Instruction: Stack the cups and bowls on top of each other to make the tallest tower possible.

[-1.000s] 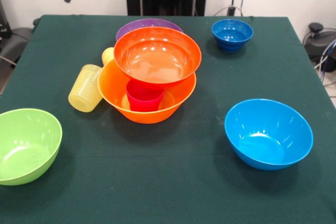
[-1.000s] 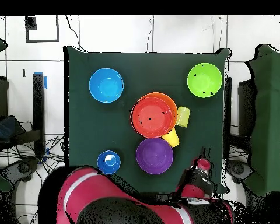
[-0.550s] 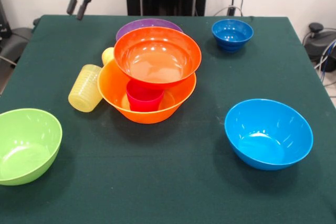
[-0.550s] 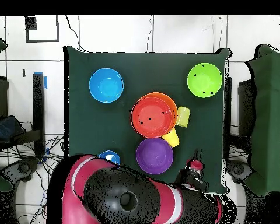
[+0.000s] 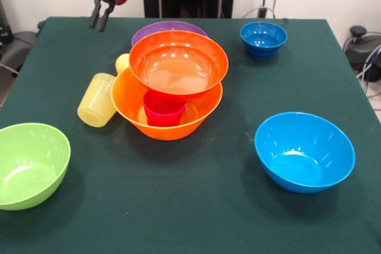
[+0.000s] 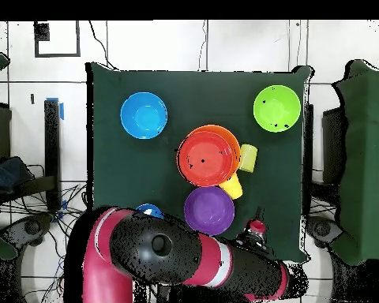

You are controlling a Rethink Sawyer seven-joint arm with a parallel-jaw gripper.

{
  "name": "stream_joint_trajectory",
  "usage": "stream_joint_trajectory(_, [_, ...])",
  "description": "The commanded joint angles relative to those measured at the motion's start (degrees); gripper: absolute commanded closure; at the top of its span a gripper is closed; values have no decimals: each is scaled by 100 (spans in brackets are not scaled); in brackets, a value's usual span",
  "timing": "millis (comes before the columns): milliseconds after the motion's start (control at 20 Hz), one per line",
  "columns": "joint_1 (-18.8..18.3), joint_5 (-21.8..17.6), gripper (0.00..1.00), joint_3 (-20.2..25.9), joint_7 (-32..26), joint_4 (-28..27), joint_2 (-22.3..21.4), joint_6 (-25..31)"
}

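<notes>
Red-orange bowl (image 5: 178, 63) perches on a red-pink cup (image 5: 164, 110), adding height; end effector (image 5: 99, 21), upper left, wide open, holds nothing

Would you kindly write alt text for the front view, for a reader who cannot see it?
A glossy red-orange plastic bowl rests on a red-pink plastic cup inside a large orange-yellow bowl on a dark green table. The red gripper hovers at top left, holding nothing. A ribbed pale yellow cup lies on its side beside the stack.
</notes>
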Motion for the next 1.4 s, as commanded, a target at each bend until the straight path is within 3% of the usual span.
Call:
stream_joint_trajectory(50, [119,585,0,498,232,-311,513,-319])
stream_joint_trajectory(750, [40,1613,0,614,317,-240,1183,-1688])
stream_joint_trajectory(1050, [185,1834,0,639,301,-454,1408,-1708])
stream_joint_trajectory(1400, [169,1673,0,693,415,-963,1642,-1302])
